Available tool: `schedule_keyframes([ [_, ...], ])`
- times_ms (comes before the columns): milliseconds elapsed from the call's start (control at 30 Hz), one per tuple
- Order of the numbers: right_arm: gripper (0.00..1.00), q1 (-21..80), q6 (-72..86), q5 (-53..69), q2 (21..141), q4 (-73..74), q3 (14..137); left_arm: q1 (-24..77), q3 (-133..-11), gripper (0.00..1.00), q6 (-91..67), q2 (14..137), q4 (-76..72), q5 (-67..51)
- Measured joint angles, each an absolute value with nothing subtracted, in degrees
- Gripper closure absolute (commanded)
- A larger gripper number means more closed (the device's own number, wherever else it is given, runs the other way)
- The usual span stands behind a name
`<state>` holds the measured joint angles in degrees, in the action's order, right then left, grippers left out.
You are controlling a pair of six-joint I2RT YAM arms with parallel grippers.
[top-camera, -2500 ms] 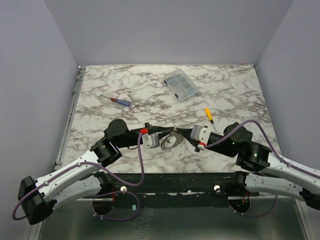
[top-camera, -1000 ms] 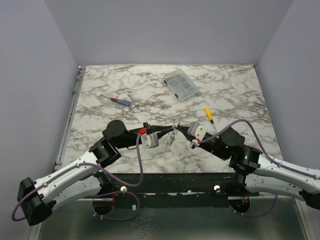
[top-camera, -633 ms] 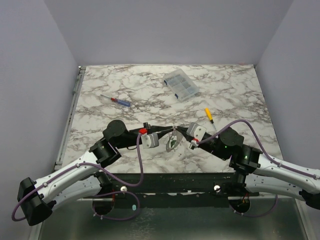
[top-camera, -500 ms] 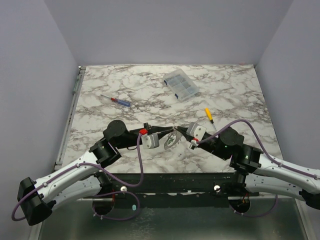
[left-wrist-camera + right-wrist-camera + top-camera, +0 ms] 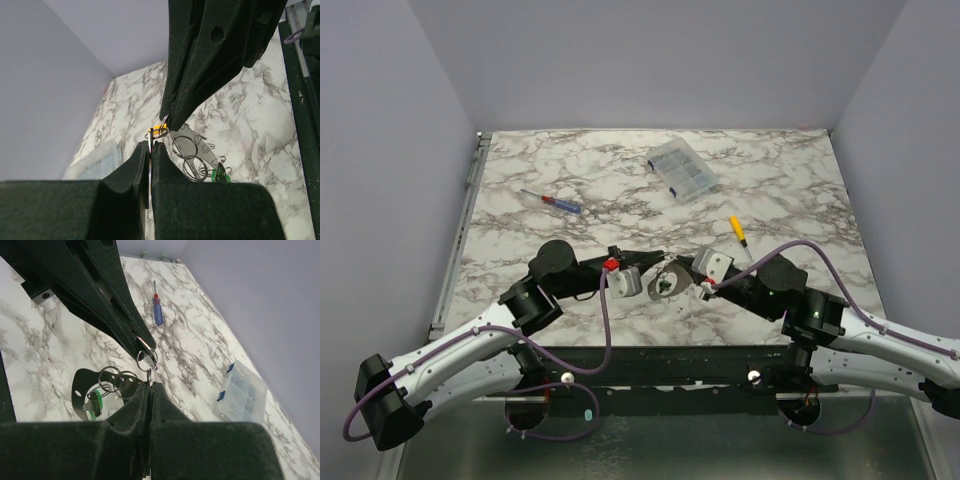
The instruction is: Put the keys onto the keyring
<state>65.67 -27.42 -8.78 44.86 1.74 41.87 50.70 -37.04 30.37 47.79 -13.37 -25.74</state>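
My left gripper (image 5: pixel 658 262) and right gripper (image 5: pixel 674 266) meet tip to tip over the near middle of the marble table (image 5: pixel 790 190). In the left wrist view the left gripper (image 5: pixel 151 144) is shut on a thin silvery key seen edge-on, with a small ring (image 5: pixel 156 132) at its tip. In the right wrist view the right gripper (image 5: pixel 149 385) is shut on a thin keyring (image 5: pixel 149 375) linked to a larger ring (image 5: pixel 147 359) around the left fingertip. More rings (image 5: pixel 119 381), a green tag (image 5: pixel 95 402) and the grey strap loop (image 5: pixel 80 387) lie below.
A yellow-handled screwdriver (image 5: pixel 737 231) lies right of the grippers. A blue-and-red screwdriver (image 5: pixel 552 202) lies at the left. A clear plastic parts box (image 5: pixel 681 169) stands at the back. Purple walls close in the table on three sides.
The right arm has turned slightly, its tip still at the left gripper's. The ring and strap cluster between them has swung and shifted slightly. Both grippers stay shut.
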Motion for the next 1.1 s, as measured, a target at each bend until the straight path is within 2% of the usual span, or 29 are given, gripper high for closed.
schedule_keyframes([
  [600, 0.98, 65.7, -25.3, -8.4, 45.6, 1.0, 41.9, 51.4, -35.8, 1.00, 35.8, 47.4, -12.5, -20.5],
  [667, 0.93, 65.7, -25.0, -8.3, 46.2, 0.9, 41.9, 51.5, -35.3, 1.00, 36.9, 46.8, -12.4, -20.0],
  [800, 0.72, 65.7, -24.5, -8.1, 47.2, 0.6, 41.9, 51.5, -33.8, 1.00, 40.0, 45.7, -12.4, -19.6],
  [900, 0.60, 65.7, -24.0, -8.1, 47.5, 0.6, 41.9, 51.3, -33.1, 1.00, 42.1, 45.3, -12.1, -18.1],
  [1100, 0.50, 65.7, -23.6, -8.4, 47.4, 0.6, 41.9, 51.1, -33.1, 1.00, 43.5, 45.4, -11.9, -15.2],
])
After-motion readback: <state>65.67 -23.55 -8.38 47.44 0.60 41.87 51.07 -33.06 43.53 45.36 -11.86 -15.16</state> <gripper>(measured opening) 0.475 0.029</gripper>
